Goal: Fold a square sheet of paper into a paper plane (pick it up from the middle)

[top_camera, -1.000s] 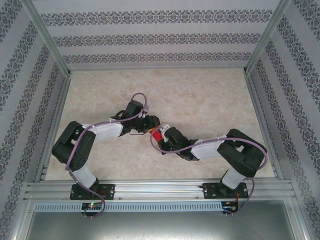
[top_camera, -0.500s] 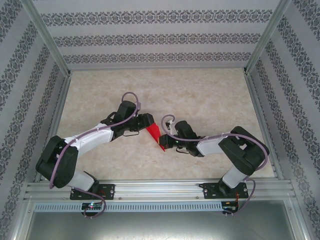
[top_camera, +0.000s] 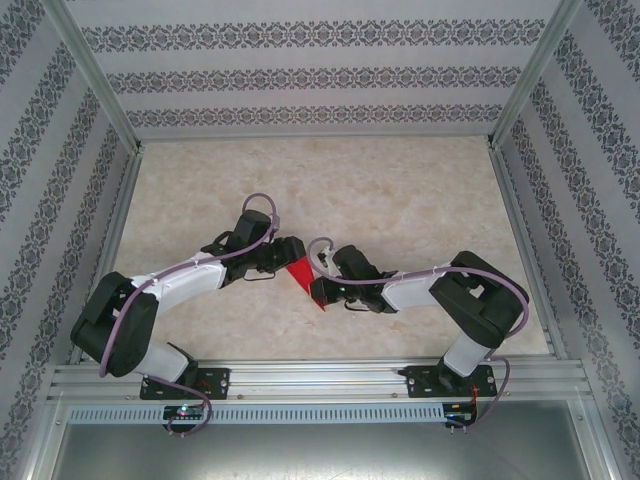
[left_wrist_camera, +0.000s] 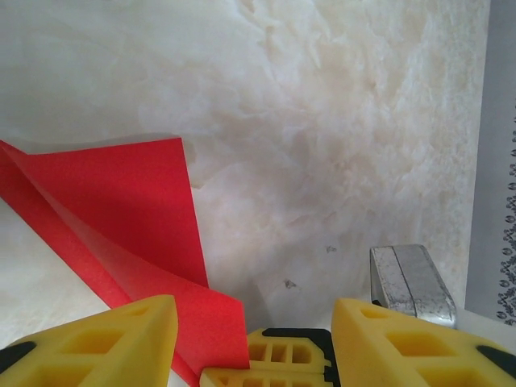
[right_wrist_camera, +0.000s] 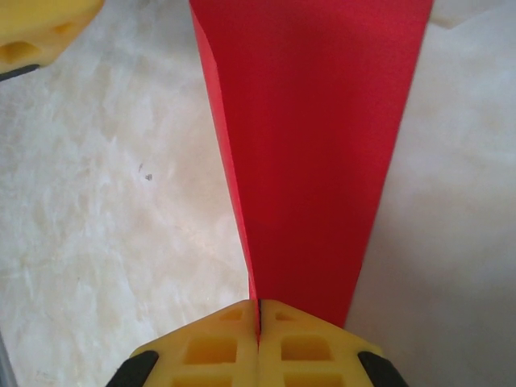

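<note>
The left arm runs from its base up and across toward the paper plane, its elbow folded low and far out to the side away from the plane and its wrist bent down at the plane's upper end. The left gripper sits right at that end. In the left wrist view its yellow fingers stand apart with bare table between them, and a corner of the red paper reaches into the gap next to one finger, unclamped.

The right arm comes in from the opposite side of the plane, elbow raised and forearm lying nearly level toward it. The right gripper meets the plane's lower, narrow end. In the right wrist view its two fingers are pressed together, pinching the tapered tip of the plane, which widens away from them with a crease along one long edge. The left gripper's finger shows beyond the plane's far corner.

The plane lies between the two grippers, on or just over the table; I cannot tell which. The table is a pale, marbled beige surface. Walls papered in grey floral bands stand behind and to either side of the plane, and an aluminium rail carrying both arm bases runs nearer the camera than it.
</note>
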Available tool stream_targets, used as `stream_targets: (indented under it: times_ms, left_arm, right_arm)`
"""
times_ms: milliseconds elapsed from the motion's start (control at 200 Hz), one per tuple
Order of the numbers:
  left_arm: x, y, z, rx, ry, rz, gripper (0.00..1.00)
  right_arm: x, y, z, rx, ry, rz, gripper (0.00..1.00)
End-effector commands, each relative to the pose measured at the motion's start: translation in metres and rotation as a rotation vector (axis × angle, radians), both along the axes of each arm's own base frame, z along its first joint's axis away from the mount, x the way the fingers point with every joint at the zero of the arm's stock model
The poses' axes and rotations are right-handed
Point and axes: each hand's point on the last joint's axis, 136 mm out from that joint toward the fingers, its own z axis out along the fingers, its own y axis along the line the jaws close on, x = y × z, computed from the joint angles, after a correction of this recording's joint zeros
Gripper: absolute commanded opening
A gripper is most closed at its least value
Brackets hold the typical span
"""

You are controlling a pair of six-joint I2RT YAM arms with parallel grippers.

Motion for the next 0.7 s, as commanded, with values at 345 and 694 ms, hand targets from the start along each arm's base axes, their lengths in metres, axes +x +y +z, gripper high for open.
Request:
stream_targets:
  times_ms: [345, 694]
  left_arm:
    - [-0.005, 0.006, -0.034, 0.035, 0.147, 0.073, 0.57]
    - [0.0, 0.005, -0.04, 0.063, 0.157, 0.068, 0.57]
  right_arm:
    - [0.0, -0.001, -0.002, -0.095, -0.066, 0.024, 0.13]
    - [-0.003, 0.0, 0.015, -0.058, -0.086, 0.031, 0.25]
